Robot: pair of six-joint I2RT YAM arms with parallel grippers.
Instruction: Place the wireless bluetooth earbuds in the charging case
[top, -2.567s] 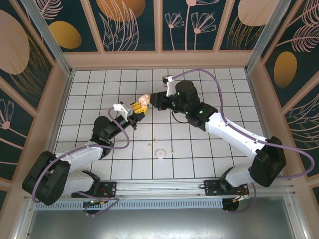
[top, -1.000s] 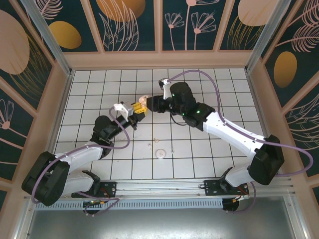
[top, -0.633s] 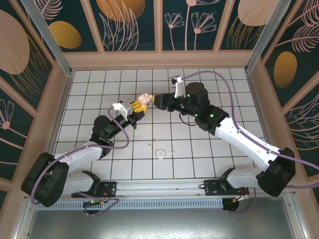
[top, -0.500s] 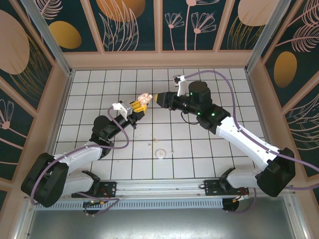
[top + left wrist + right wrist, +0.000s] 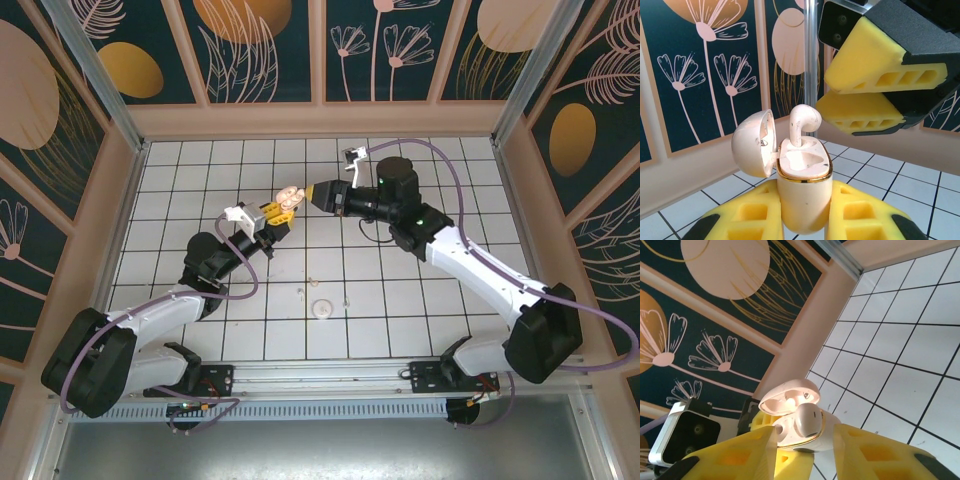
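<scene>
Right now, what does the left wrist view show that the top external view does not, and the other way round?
Left wrist view: one earbud stands up out of the charging case, not fully seated, and the socket beside it looks empty. Top external view: a round pale disc lies on the table, well apart from the case. Both views: the left gripper clamps the open case, and the right gripper is close by but not touching it.

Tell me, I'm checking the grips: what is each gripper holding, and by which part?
Left gripper clamps the charging case by its lower body, lid open; right gripper holds nothing.
</scene>
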